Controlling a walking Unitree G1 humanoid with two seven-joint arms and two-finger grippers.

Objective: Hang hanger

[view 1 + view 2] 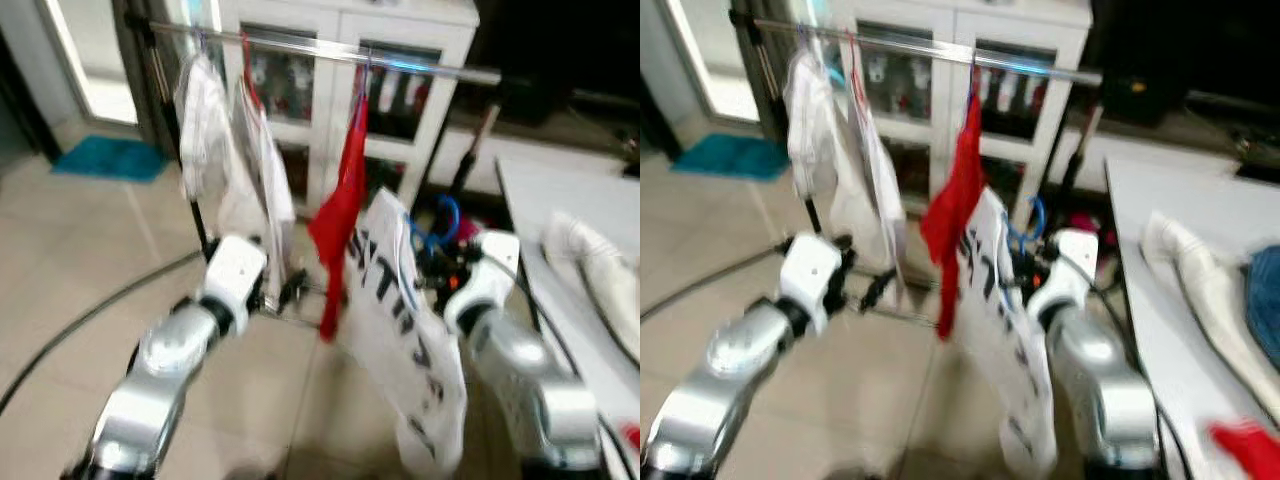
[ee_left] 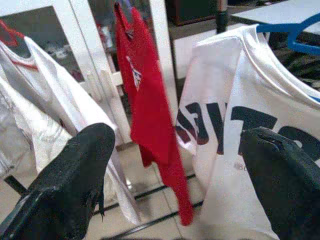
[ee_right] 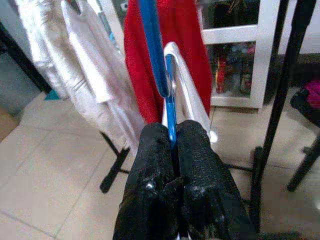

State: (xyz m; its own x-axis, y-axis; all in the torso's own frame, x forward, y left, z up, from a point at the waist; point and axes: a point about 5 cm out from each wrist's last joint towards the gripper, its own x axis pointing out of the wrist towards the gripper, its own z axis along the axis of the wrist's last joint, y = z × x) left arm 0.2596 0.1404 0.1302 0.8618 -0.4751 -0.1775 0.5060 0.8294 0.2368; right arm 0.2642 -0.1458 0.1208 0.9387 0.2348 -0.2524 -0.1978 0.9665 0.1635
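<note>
My right gripper (image 3: 172, 145) is shut on a blue hanger (image 3: 159, 65) that carries a white T-shirt with dark letters (image 1: 400, 330). The shirt hangs below the metal clothes rail (image 1: 330, 48), just right of a red garment (image 1: 342, 210) on the rail. The hanger's blue hook (image 1: 440, 222) stays well under the rail. White garments (image 1: 225, 160) hang further left on the rail. My left gripper (image 2: 170, 175) is open, its fingers (image 2: 75, 175) wide apart, raised beside the white garments and pointing toward the red one.
A white glass-door cabinet (image 1: 400, 90) stands behind the rack. A white table (image 1: 1180, 260) with folded clothes (image 1: 1200, 290) runs along the right. A black cable (image 1: 90, 315) runs through the air from my left arm, and a teal mat lies on the tiled floor at left.
</note>
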